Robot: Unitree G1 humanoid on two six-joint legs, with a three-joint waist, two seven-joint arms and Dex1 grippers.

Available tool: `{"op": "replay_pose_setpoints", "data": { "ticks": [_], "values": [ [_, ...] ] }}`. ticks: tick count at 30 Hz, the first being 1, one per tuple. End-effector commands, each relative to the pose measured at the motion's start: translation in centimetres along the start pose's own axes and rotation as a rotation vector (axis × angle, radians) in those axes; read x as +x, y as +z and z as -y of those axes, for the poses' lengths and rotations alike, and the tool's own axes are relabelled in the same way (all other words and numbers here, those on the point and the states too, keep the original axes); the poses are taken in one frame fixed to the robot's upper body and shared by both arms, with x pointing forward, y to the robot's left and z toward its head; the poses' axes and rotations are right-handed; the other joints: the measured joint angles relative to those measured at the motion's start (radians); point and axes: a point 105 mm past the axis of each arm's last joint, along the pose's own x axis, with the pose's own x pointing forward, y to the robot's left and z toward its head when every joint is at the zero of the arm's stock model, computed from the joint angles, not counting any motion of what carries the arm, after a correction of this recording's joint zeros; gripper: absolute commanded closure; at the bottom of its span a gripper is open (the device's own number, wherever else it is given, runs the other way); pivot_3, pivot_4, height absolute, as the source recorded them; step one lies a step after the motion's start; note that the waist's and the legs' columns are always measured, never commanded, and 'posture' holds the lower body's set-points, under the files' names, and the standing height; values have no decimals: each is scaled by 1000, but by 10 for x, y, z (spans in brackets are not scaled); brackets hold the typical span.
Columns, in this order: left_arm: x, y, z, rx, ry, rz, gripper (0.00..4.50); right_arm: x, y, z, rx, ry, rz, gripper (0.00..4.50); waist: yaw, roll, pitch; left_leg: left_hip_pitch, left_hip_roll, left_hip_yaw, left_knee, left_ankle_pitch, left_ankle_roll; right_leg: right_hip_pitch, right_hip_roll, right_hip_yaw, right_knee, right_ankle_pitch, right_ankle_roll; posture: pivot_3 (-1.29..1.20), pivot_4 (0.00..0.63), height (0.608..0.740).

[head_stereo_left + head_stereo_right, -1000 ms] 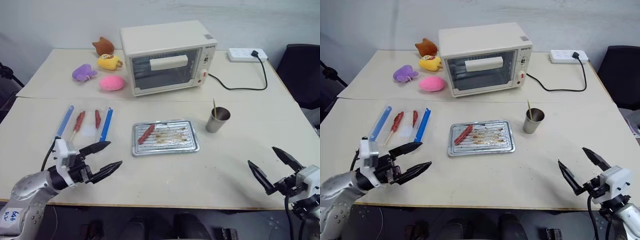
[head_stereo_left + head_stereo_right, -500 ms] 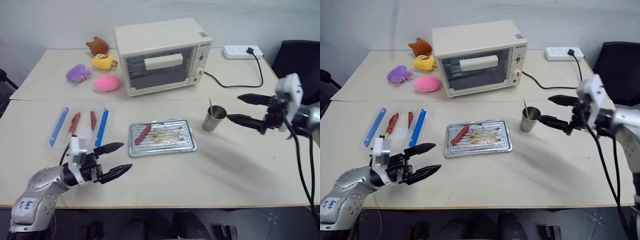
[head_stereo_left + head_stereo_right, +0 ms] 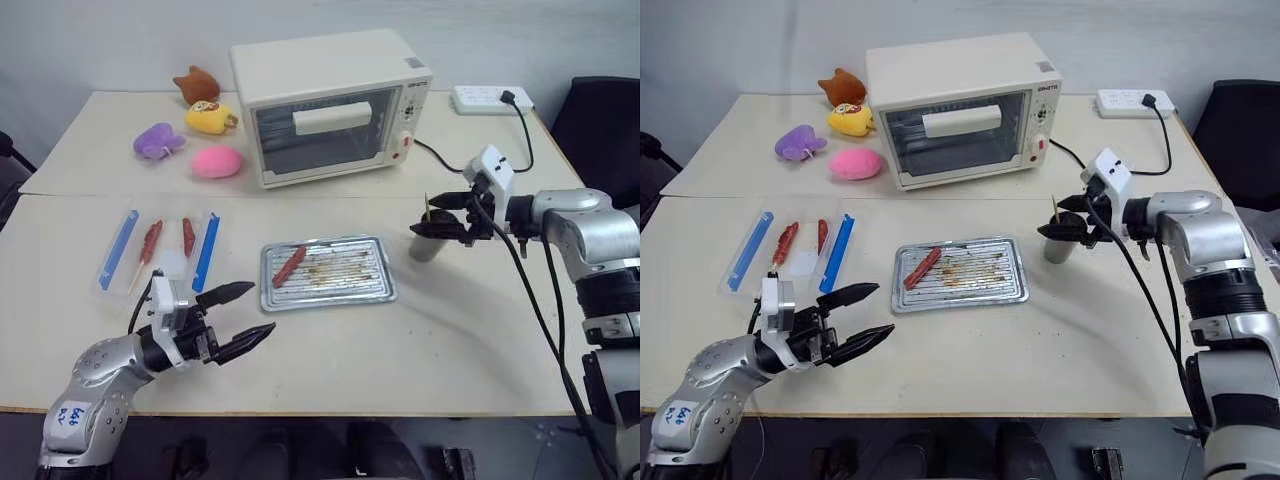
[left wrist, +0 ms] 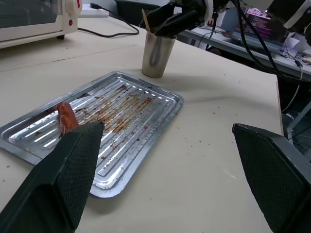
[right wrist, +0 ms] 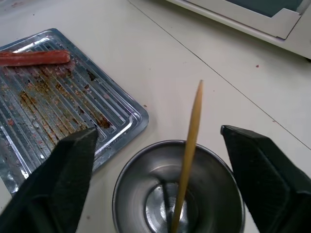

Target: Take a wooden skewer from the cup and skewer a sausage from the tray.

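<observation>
The steel cup (image 3: 424, 249) stands right of the silver tray (image 3: 350, 272), with one wooden skewer (image 5: 190, 145) leaning upright inside it. A red-brown sausage (image 3: 290, 265) lies at the tray's left end, also seen as the sausage (image 4: 67, 116) in the left wrist view. My right gripper (image 3: 432, 217) hovers open just over the cup's rim. Its fingers (image 5: 53, 184) stand on either side of the skewer without touching it. My left gripper (image 3: 258, 310) is open and empty, low over the table in front of the tray's left corner.
A white toaster oven (image 3: 325, 100) stands behind the tray, with plush toys (image 3: 200, 130) to its left. A clear plastic tray with blue rails (image 3: 165, 250) holds skewered sausages at the left. A power strip (image 3: 490, 97) and its black cable lie at the back right.
My right gripper swung from the table's front right edge up and left to the cup, and now hangs over its rim. The left gripper has moved a little to the right.
</observation>
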Motion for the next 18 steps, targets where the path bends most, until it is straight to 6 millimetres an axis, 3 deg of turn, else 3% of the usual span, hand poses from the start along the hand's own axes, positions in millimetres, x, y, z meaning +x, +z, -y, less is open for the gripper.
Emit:
{"op": "replay_pose_setpoints", "data": {
  "ticks": [1,11,15,18],
  "values": [
    [4,8,5,47,-10,18,0,-5,18,4,-47,-7,47,1557,0,0,0,1,0,0,0,0,0,0,0,0,0,0,0,0,150,740],
    [10,9,5,50,-18,24,0,-15,26,8,-67,-9,80,4320,0,0,0,0,0,0,-1,0,0,0,0,0,0,0,0,0,150,740],
    [15,12,4,55,-26,44,0,-35,41,9,-113,0,123,4451,0,0,0,0,0,0,-1,0,0,0,0,0,0,0,0,0,150,740],
    [19,15,3,50,-35,61,0,-56,64,0,-145,59,215,4451,2,0,0,0,0,0,-1,0,0,0,0,0,0,0,0,0,150,740]
  ]
}}
